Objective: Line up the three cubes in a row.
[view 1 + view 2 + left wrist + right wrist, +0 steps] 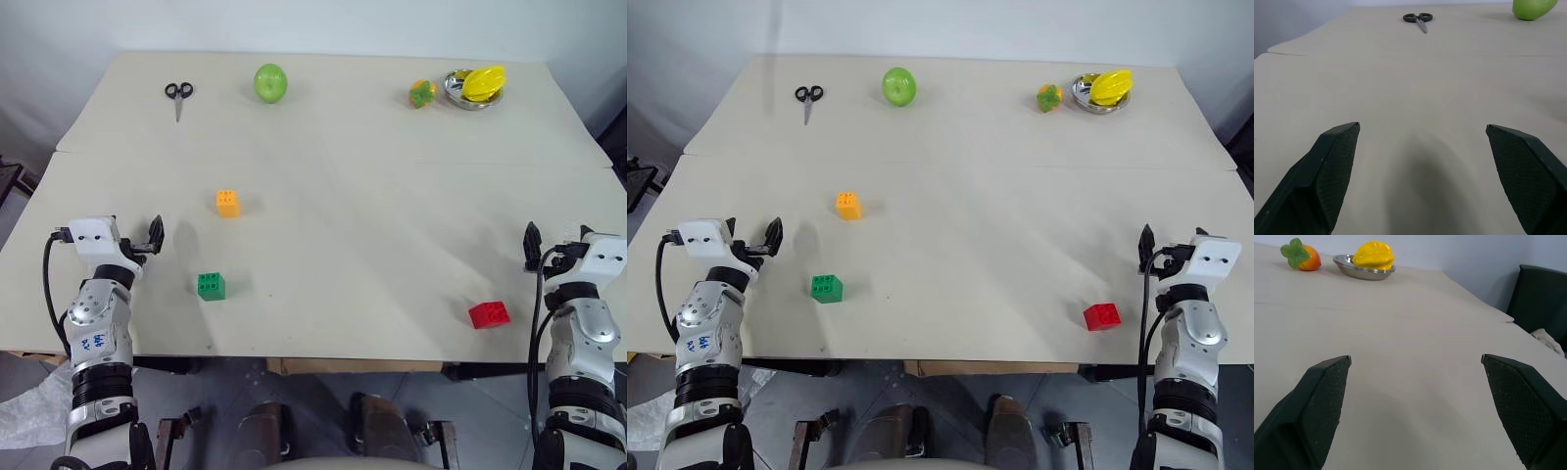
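Note:
Three small studded cubes lie apart on the beige table (pixel 343 176). The orange-yellow cube (pixel 227 203) sits left of centre, and the green cube (pixel 211 286) is nearer the front edge below it. Far to the right, near the front edge, lies the red cube (pixel 488 314). My left gripper (pixel 149 236) hovers at the table's left side, left of the green and orange-yellow cubes, open and empty (pixel 1422 129). At the right side, beyond and to the right of the red cube, my right gripper (pixel 537 247) is open too, with nothing between its fingers (pixel 1415 360).
Along the far edge lie black scissors (pixel 177 94), a green pear (pixel 270 82), a small orange-and-green fruit (pixel 422 94) and a metal bowl (pixel 460 96) holding a yellow fruit (pixel 484 80). A seam (pixel 323 159) crosses the table. A dark chair (pixel 1542 298) stands past the right edge.

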`<state>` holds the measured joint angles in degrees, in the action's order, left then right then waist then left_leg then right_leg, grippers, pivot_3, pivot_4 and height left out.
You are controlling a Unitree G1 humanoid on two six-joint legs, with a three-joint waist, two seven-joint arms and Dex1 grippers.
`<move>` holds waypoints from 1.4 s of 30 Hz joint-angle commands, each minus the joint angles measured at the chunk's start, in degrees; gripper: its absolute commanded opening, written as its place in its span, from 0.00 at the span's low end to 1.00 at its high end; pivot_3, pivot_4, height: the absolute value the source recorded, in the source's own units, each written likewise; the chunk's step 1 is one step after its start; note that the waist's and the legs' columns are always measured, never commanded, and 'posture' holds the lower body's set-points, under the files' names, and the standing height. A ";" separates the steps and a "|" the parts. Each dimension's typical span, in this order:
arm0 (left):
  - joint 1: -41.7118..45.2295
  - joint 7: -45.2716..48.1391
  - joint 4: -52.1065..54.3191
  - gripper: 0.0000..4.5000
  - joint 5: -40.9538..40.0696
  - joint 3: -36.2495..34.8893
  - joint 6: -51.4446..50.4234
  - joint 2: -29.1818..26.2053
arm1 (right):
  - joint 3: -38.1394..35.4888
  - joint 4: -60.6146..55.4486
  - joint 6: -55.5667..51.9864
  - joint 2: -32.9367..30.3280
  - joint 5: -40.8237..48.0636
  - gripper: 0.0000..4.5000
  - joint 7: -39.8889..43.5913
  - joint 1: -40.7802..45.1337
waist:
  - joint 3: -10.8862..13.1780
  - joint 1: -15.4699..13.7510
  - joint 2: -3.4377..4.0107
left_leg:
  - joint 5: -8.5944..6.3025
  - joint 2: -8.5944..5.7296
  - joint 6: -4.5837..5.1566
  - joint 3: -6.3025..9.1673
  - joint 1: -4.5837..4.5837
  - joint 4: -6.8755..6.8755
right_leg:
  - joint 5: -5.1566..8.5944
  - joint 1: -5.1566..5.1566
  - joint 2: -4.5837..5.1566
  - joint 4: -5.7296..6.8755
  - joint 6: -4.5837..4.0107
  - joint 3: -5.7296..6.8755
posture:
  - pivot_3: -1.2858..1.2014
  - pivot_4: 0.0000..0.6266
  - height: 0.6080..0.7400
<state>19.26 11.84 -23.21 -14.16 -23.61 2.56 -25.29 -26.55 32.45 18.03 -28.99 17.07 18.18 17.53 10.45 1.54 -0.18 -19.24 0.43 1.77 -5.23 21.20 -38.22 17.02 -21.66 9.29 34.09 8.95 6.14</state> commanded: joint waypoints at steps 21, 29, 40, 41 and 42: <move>-1.07 60.33 25.58 0.97 -17.93 13.62 -6.62 -20.24 | -6.83 -25.60 -17.62 -28.09 15.83 1.00 54.67 -28.31 | -0.02 -1.97 0.05 | -0.17 -0.06 0.19 -0.03 0.03 -0.09 | -0.02 0.11 0.01 -0.14 0.02 0.03 | 0.52 0.24 1.00; -0.60 65.41 26.63 0.97 -16.40 20.01 -6.87 -18.19 | -1.20 -4.93 -2.78 -33.80 6.74 1.00 68.70 -26.81 | -0.01 -1.07 0.05 | -0.20 -0.17 0.28 -0.07 -0.01 -0.22 | -0.10 0.18 0.04 -0.20 0.15 -0.01 | 0.52 0.24 1.00; -4.70 59.09 32.88 0.97 -16.24 18.89 -7.22 -14.74 | 14.76 -17.78 -15.95 -36.56 1.59 1.00 67.44 -14.01 | 0.02 -1.17 0.14 | -0.28 0.15 0.22 0.02 0.07 -0.83 | -0.19 0.20 0.00 0.01 0.02 0.01 | 0.52 0.24 1.00; -4.78 58.83 32.94 0.97 -16.00 19.18 -6.99 -14.44 | 16.14 -16.86 -15.62 -36.48 0.47 1.00 67.37 -12.56 | 0.02 -1.48 0.14 | -0.29 0.12 0.23 0.00 0.09 -0.85 | -0.21 0.18 0.03 0.01 0.02 0.01 | 0.52 0.24 1.00; -4.73 58.60 32.94 0.97 -15.74 19.52 -6.84 -14.15 | 17.71 -15.64 -13.70 -36.55 -0.92 1.00 68.35 -11.35 | 0.02 -1.69 0.14 | -0.29 0.12 0.24 0.01 0.10 -0.87 | -0.23 0.18 0.03 0.00 0.00 0.01 | 0.52 0.24 1.00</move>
<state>14.39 70.92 7.94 -30.20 -3.90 -5.24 -39.67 -9.93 15.62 2.13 -64.36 18.56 85.80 5.49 10.47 -0.15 -0.05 -19.54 0.55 2.01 -5.21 21.31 -39.10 16.78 -21.48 9.33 34.08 8.93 6.16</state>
